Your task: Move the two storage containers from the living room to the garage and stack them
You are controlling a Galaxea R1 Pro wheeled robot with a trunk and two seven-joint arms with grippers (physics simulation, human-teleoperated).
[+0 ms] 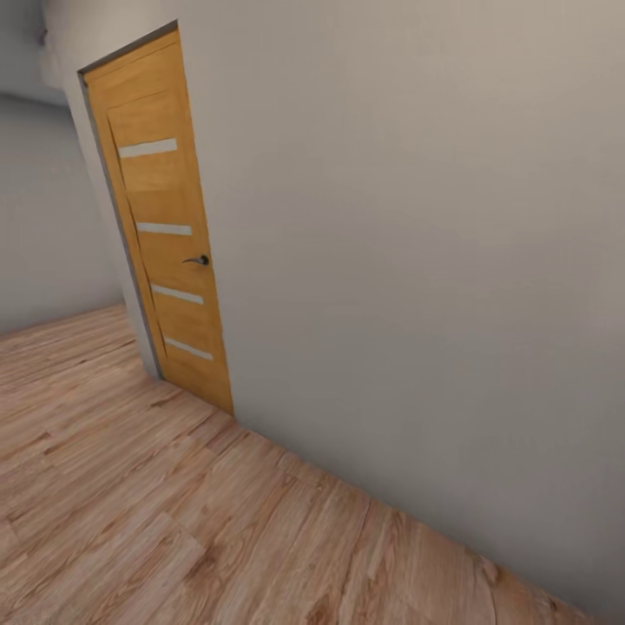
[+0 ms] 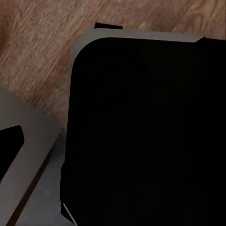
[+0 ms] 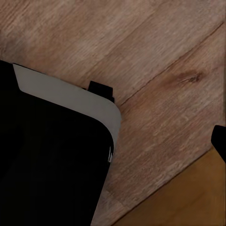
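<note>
Orange-brown wood is standing out in the head view: a door (image 1: 161, 227) with four pale horizontal slits and a small dark lever handle (image 1: 199, 259) is sitting shut in a plain pale wall (image 1: 417, 260) that is running diagonally across the picture. Light wood-plank floor (image 1: 130, 503) is spreading below it and meeting the foot of the wall. At the left, past the corner beside the door, a second pale wall (image 1: 43, 217) is receding with more planks in front of it.

Both wrist views are looking down at the same kind of planks. In the left wrist view a large black body with a grey rounded rim (image 2: 141, 132) is covering most of the boards, and a grey panel (image 2: 23, 141) is lying beside it. In the right wrist view a similar black body with a grey edge (image 3: 52, 155) is sitting over the planks, with a strip of orange-brown surface (image 3: 188, 197) at one corner.

Neither storage container can be made out anywhere, and I cannot tell whether either gripper is wide, narrow or holding something
</note>
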